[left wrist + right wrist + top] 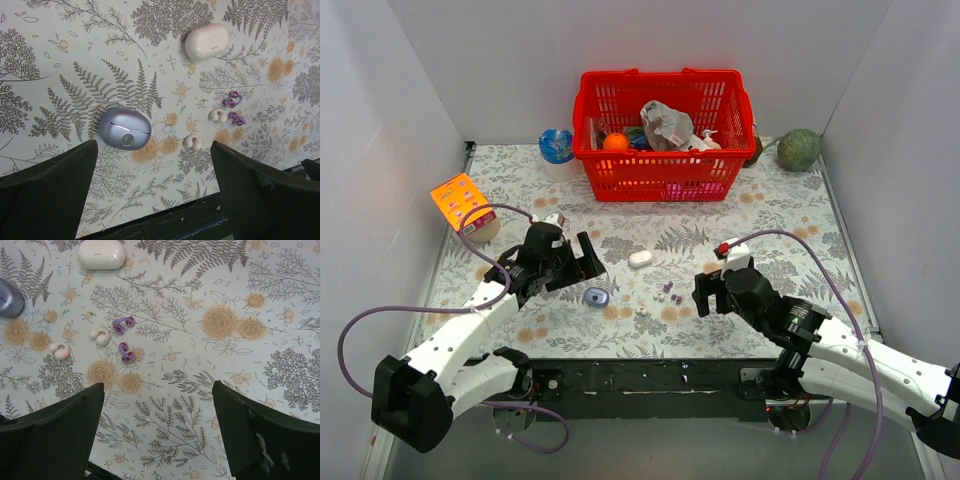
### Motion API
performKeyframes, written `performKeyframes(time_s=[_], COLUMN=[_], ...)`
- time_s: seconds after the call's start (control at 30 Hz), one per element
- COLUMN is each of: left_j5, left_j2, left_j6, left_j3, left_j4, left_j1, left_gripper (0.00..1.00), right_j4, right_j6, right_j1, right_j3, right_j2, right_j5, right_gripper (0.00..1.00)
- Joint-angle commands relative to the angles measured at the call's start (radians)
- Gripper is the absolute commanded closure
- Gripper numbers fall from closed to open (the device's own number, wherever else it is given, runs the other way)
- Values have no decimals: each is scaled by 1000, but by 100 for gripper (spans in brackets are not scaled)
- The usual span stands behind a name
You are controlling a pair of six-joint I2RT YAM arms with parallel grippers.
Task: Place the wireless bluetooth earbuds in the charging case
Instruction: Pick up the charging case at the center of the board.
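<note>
The white charging case [640,259] lies shut on the flowered mat, also in the left wrist view [206,41] and the right wrist view [101,254]. A lavender oval case [597,296] [124,128] lies shut to its near left. Between the arms lie the tiny earbuds: two purple ones [123,324] [126,353] and two whitish ones [100,336] [59,350], seen too from the left wrist [232,99] [193,142]. My left gripper [577,264] [152,165] hangs open above the mat near the lavender case. My right gripper [706,292] [157,400] is open and empty, right of the buds.
A red basket [592,112] full of odds and ends stands at the back middle. A blue-white ball-like cup [557,147] is to its left, a green ball [799,150] to its right. An orange box [462,203] sits at the left edge. White walls close in both sides.
</note>
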Motion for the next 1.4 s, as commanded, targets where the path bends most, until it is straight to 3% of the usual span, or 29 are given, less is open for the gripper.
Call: performKeyframes(time_s=[0.0,0.27,0.5,0.9,1.37], left_j5=[8,-195,-213,-105,-140], left_j2=[5,189,327,422,510], left_j6=[41,66,147,204,286], left_j3=[57,215,250,230,218], left_j4=[-51,-279,-369,-238,-172], left_j1=[-23,-164,-185,-185,-191], left_gripper=[2,2,2,2,5], right_j4=[39,39,22,-10,2], right_j6=[-19,-33,-31,-25,-22], right_j1=[0,0,0,0,0], right_j3=[30,27,33,11,7], right_j2=[1,32,9,-51,-51], right_j5=[-71,-160,-212,-243,-250], right_gripper=[4,5,6,7,7])
